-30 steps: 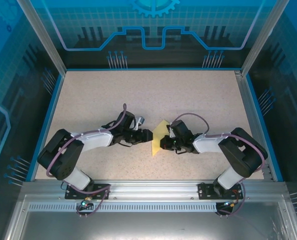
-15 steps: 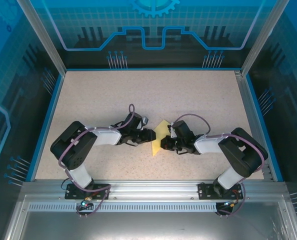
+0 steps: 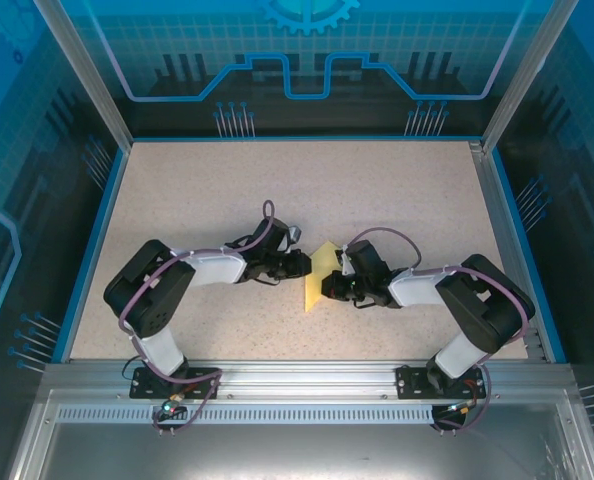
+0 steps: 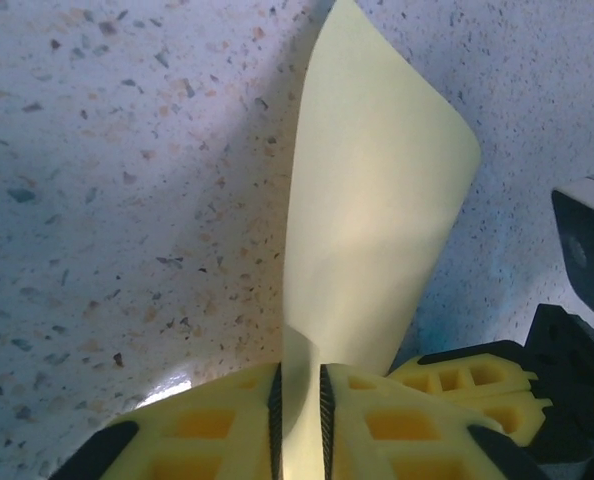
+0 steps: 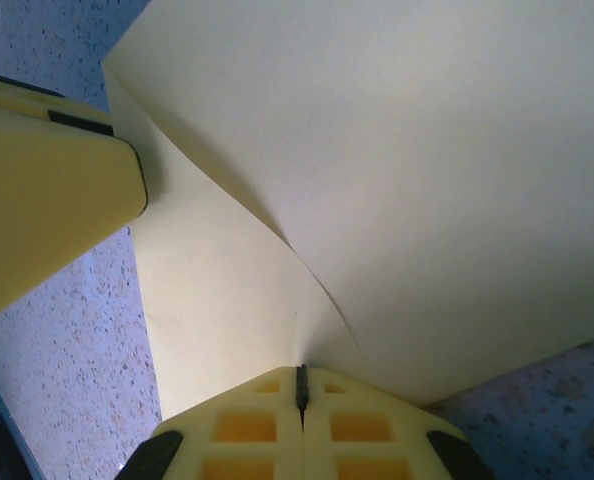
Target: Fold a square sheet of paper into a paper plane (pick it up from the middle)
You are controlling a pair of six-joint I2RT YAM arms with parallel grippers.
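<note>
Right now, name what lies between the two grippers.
The paper spans the gap between the left gripper and the right gripper in the top view; only the right wrist view shows it pinched.

Robot lab cell; aluminium frame, blue panels, speckled table.
</note>
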